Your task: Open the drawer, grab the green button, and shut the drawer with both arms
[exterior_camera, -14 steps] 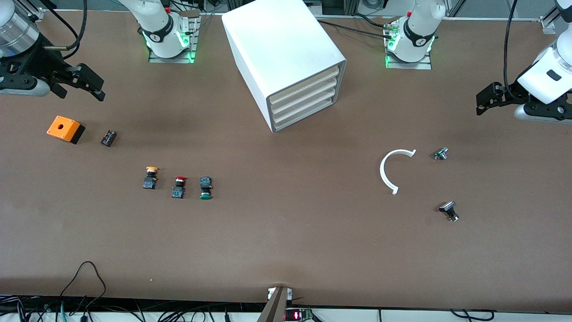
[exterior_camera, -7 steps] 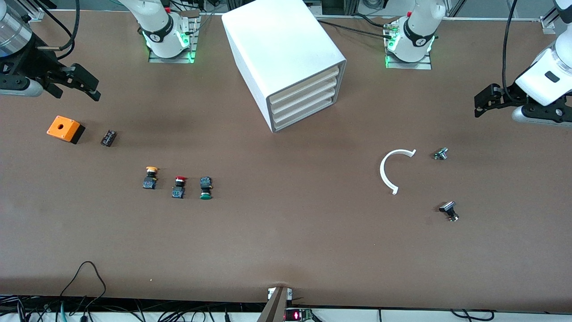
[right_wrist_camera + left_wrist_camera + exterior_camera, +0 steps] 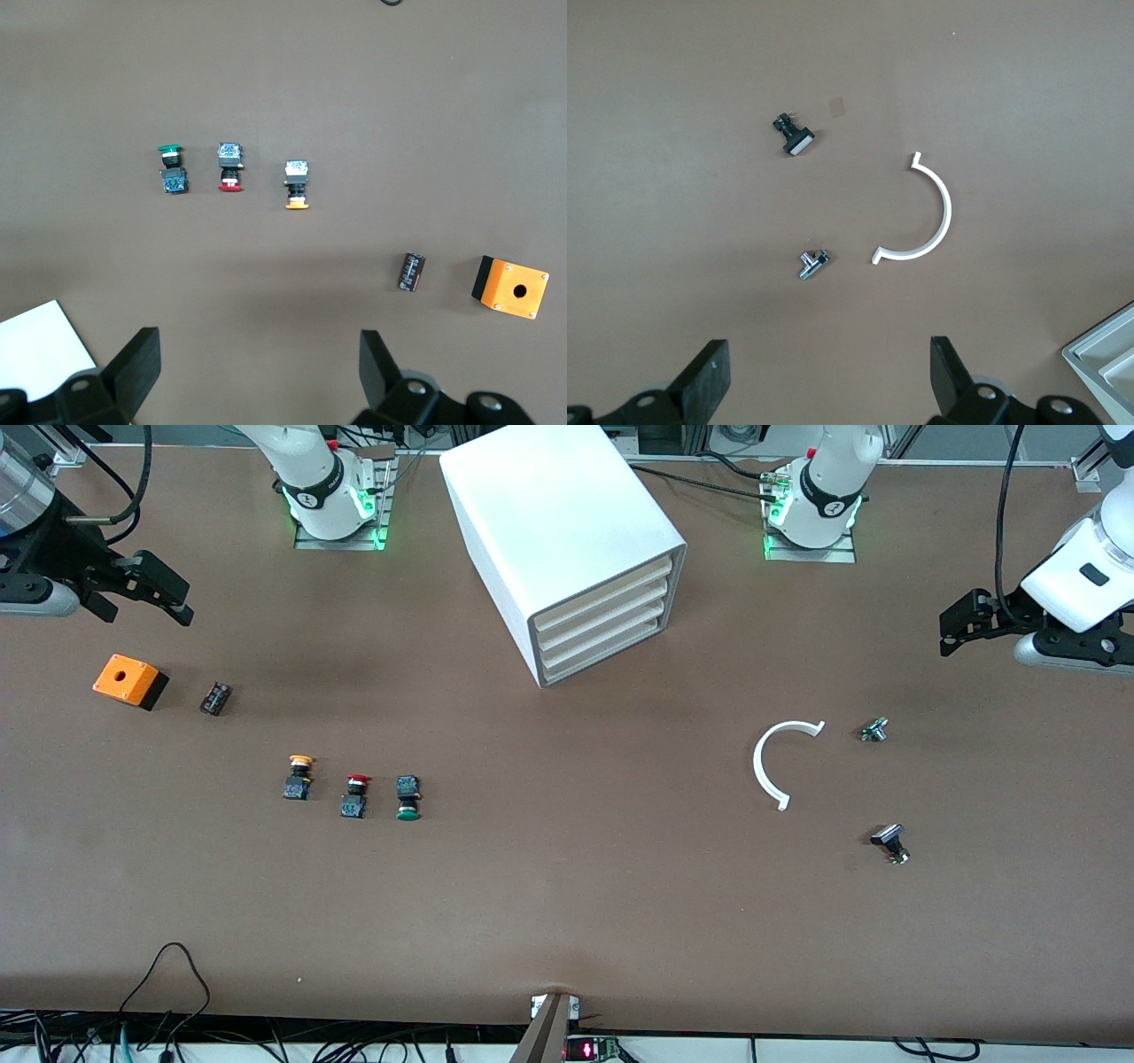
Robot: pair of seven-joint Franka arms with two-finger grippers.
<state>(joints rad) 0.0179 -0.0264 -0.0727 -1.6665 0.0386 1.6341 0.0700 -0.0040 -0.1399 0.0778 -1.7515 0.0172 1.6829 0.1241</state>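
Green button [image 3: 407, 798] lay on the table [image 3: 567, 903] beside two other buttons; left claw [image 3: 955, 622] and right claw [image 3: 177, 598] both hung spread.

I see a brown table [image 3: 567, 903] and a white drawer cabinet [image 3: 567, 540] with cream fronts. The button [image 3: 407, 797] has a dark green cap; its neighbours are red-capped [image 3: 354, 795] and yellow-capped [image 3: 299, 777] — all on black-and-blue bodies. An orange box [image 3: 129, 680] sits on black — the curved bracket [image 3: 778, 762] is white.

drawer unit [image 3: 567, 540]: front unobstructed | green button [image 3: 408, 808]: red button [image 3: 354, 795] beside
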